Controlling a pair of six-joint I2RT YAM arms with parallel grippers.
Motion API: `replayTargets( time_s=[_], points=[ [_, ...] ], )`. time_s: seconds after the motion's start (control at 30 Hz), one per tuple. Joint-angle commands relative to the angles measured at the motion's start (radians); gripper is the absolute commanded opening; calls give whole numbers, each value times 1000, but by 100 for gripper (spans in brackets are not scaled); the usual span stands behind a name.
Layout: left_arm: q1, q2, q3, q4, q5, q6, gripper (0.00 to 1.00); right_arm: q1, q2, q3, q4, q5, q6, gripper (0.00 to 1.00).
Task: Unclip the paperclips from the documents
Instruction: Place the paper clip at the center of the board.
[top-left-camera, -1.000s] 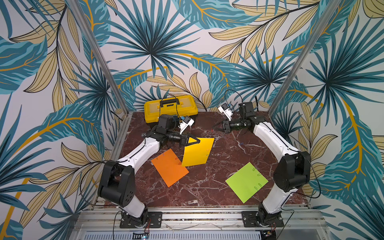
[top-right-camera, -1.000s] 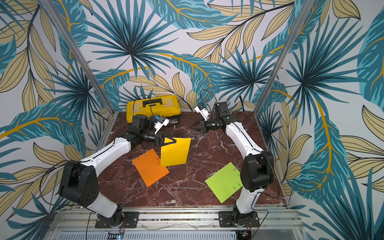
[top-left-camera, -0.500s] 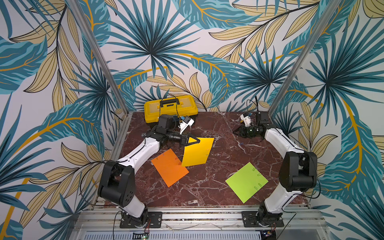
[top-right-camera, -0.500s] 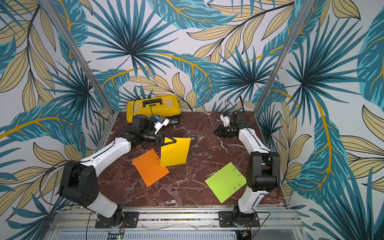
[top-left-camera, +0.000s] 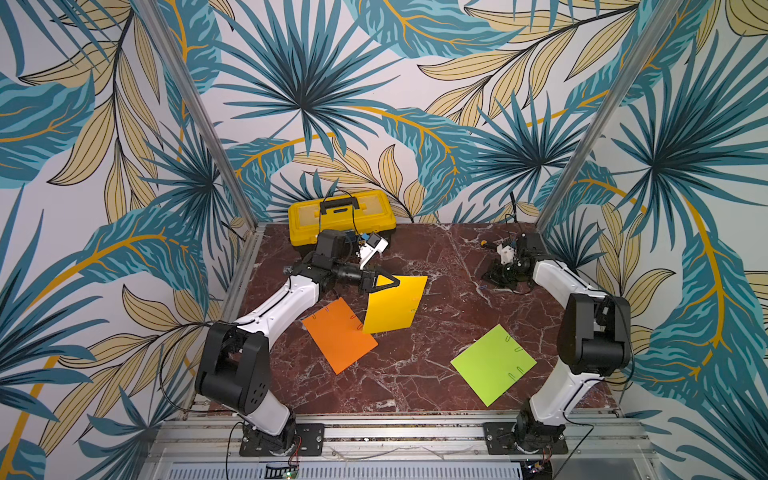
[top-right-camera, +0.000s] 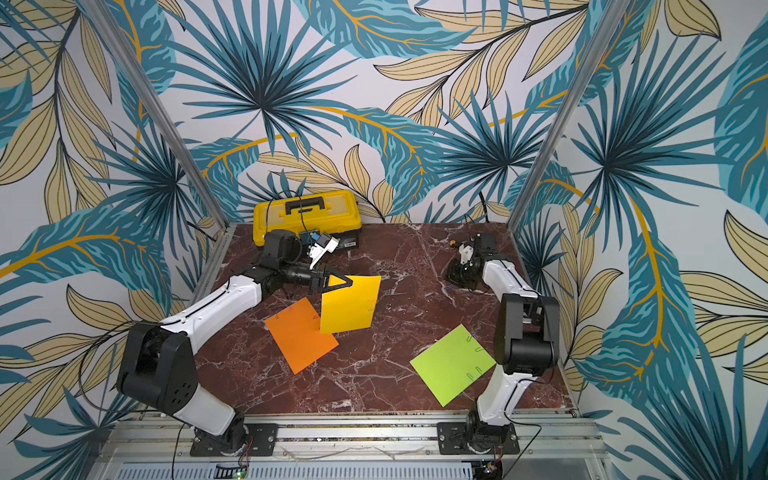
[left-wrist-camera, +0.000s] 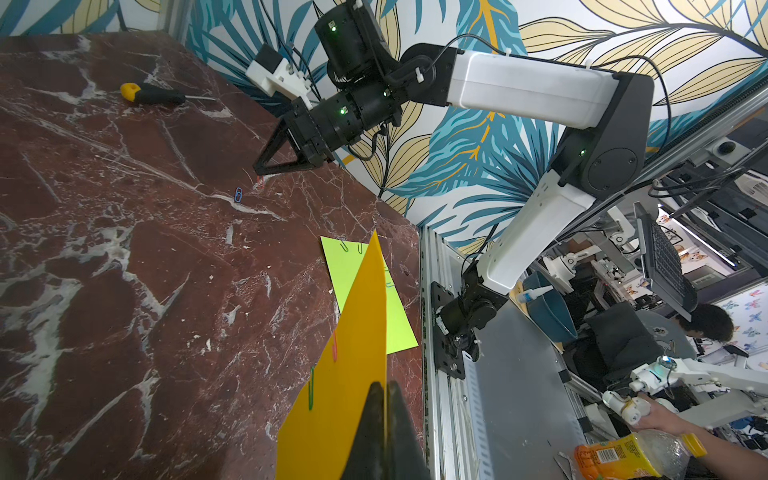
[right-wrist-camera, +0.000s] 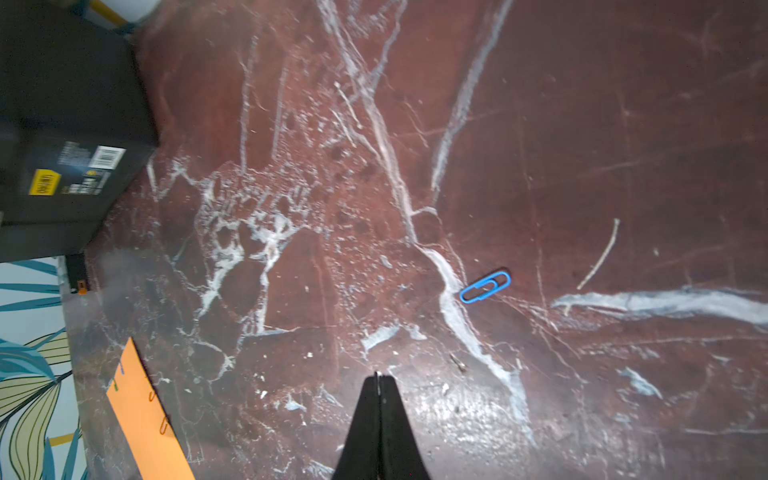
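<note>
Desk (top-left-camera: 415, 386): green sheet (top-left-camera: 492, 363) flat near right arm base, orange sheet (top-left-camera: 336, 336) flat mid-left. Yellow sheet (top-left-camera: 395, 303) lifted, tilted, top corner pinched in shut left jaws, lower edge over orange sheet; paperclips (left-wrist-camera: 311, 390) clipped along its edge. Right jaws shut, tips low over desk; loose blue paperclip (right-wrist-camera: 485, 286) just beside tips.

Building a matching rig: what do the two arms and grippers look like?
The left arm and right arm share white link shells, black joint housings and thin black cables. The left gripper and right gripper have black triangular open-frame fingers. Small green lights show on the right arm's joints.
</note>
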Motion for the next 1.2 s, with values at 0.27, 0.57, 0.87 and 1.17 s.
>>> replayTargets(
  time_s=[0.27, 0.57, 0.87, 1.17],
  points=[
    [4, -30, -7, -7, -1, 13, 0, -25, 100, 8, -62, 33, 21, 6],
    [5, -28, -5, -6, 1, 13, 0, -27, 127, 18, -80, 70, 29, 9],
    [5, -27, -2, -6, 2, 13, 0, -27, 126, 19, -95, 98, 22, 19],
    [5, -25, 0, -8, 3, 12, 0, -25, 68, 15, -102, 65, -16, 29]
  ],
)
